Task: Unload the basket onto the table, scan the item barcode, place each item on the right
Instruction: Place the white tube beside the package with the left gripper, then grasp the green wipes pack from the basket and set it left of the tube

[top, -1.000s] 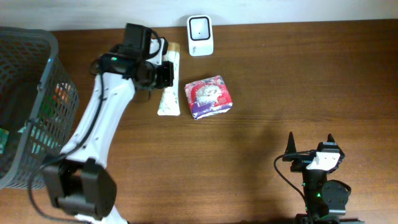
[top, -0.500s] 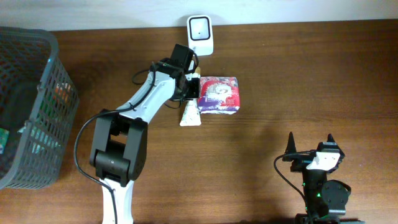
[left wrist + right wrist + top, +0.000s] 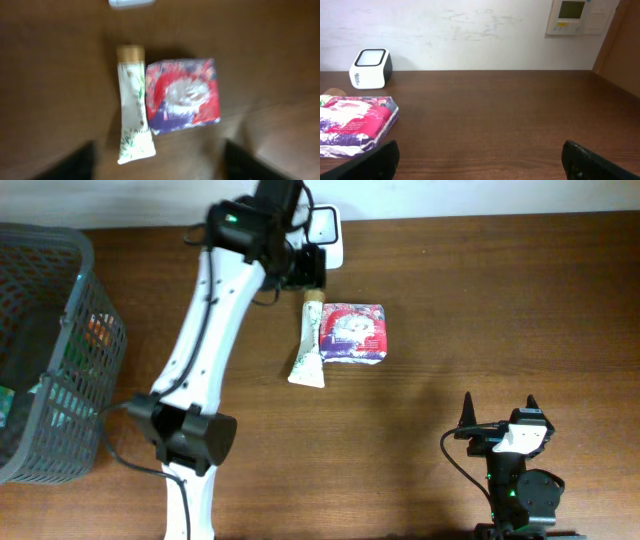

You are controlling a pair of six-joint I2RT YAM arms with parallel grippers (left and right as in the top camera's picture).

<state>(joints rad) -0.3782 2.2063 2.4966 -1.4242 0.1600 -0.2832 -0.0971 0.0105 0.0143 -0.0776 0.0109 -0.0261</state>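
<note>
Seen from overhead, the tube [image 3: 309, 345] lies flat on the wooden table [image 3: 480, 300], its tan cap pointing to 12 o'clock and its crimped end to about 7 o'clock. The red and purple packet [image 3: 353, 334] lies at the tube's 3 o'clock, its left edge touching the tube. The white scanner [image 3: 328, 225] stands at 12 o'clock from the tube, near the far edge, partly hidden by the left arm. The left gripper [image 3: 310, 268] hangs above the table between the scanner and the tube's cap; in the blurred left wrist view its fingers [image 3: 75, 160] show as dark shapes spread wide at the lower corners, with nothing between them, while the tube [image 3: 132, 105] and packet [image 3: 182, 95] lie loose below. The right gripper [image 3: 498, 408] sits at 5 o'clock from the packet, well apart, its fingers [image 3: 375, 160] also wide apart and empty. A dark mesh basket [image 3: 60, 232] stands at the table's 9 o'clock
</note>
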